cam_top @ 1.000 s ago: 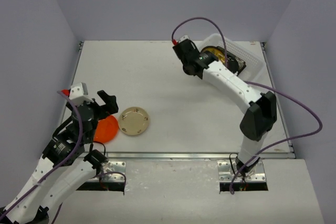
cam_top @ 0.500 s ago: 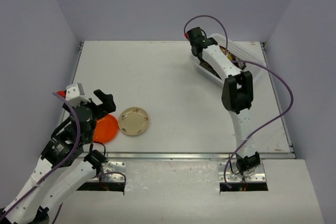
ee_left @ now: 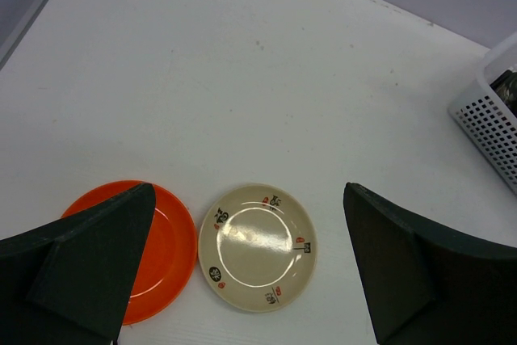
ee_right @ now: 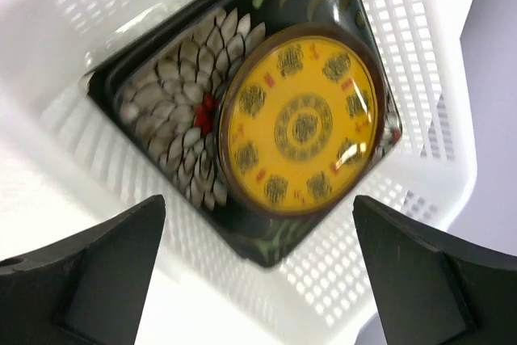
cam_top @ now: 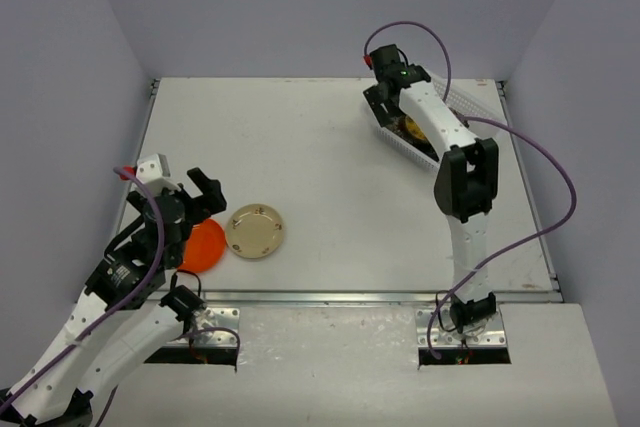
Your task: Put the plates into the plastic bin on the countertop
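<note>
An orange round plate [cam_top: 200,244] [ee_left: 161,252] and a cream round plate [cam_top: 256,230] [ee_left: 257,246] lie side by side on the white countertop [cam_top: 300,167], near its front left. My left gripper [cam_top: 183,205] [ee_left: 249,191] hovers open above them, holding nothing. At the back right stands the white plastic bin [cam_top: 395,139] [ee_right: 436,175] [ee_left: 493,115]. Inside it a yellow-patterned round plate [ee_right: 303,123] [cam_top: 411,128] rests on a black floral square plate [ee_right: 174,119]. My right gripper [cam_top: 385,105] [ee_right: 258,199] hangs open over the bin's near wall with nothing between its fingers.
A metal rail [cam_top: 330,297] runs along the countertop's front edge. Grey walls close in the left, back and right sides. Purple cables [cam_top: 545,162] loop off the right arm, which reaches straight back from its base.
The right arm has lowered its gripper at the bin's left end and opened it. The left gripper has shifted only slightly.
</note>
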Motion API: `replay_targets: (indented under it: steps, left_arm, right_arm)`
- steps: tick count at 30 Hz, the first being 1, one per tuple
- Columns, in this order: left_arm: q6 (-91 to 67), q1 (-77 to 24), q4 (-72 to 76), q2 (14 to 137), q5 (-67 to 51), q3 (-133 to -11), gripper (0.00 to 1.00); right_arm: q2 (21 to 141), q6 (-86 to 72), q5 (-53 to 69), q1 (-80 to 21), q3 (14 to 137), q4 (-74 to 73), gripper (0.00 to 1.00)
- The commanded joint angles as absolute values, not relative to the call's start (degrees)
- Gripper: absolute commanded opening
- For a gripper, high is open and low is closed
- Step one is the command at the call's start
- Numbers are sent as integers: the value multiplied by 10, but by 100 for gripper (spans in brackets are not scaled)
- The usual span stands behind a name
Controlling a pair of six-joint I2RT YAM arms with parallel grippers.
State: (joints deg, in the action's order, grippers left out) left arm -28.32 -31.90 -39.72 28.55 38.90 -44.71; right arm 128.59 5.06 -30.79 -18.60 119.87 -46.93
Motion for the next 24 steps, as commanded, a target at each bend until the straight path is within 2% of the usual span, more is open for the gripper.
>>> replay_targets:
  steps: [1, 2, 5, 6, 7, 9, 13, 16, 24]
  left_arm:
    - [-279, -321, -384, 277, 402, -463, 100]
    - [-281, -319, -386, 274, 409, -463, 100]
    - [-298, -313, -400, 260, 433, -465, 100]
    - [-304, -312, -402, 254, 439, -464, 100]
    - [-305, -312, -403, 252, 441, -463, 100]
    - [-304, -311, -401, 247, 439, -462, 100]
    - [-305, -310, -402, 253, 440, -461, 100]
    - [-307, -310, -405, 256, 443, -462, 100]
    - [-305, -310, -402, 254, 437, -460, 100]
  right_arm:
    - [1097, -49, -222, -235, 1091, -437, 99]
    - [1073, -72, -176, -244, 1059, -396, 99]
    - [915, -178, 5, -288, 811, -245, 99]
    - [882, -228, 105, -299, 726, -156, 99]
    - [873, -242, 146, -314, 677, -99, 99]
    - [881, -304, 141, -374, 623, -22, 97]
    - [952, -422, 172, -425, 573, 108, 94]
    - [1026, -483, 166, -463, 578, 165, 88]
    - [1153, -565, 123, -480, 602, 193, 74]
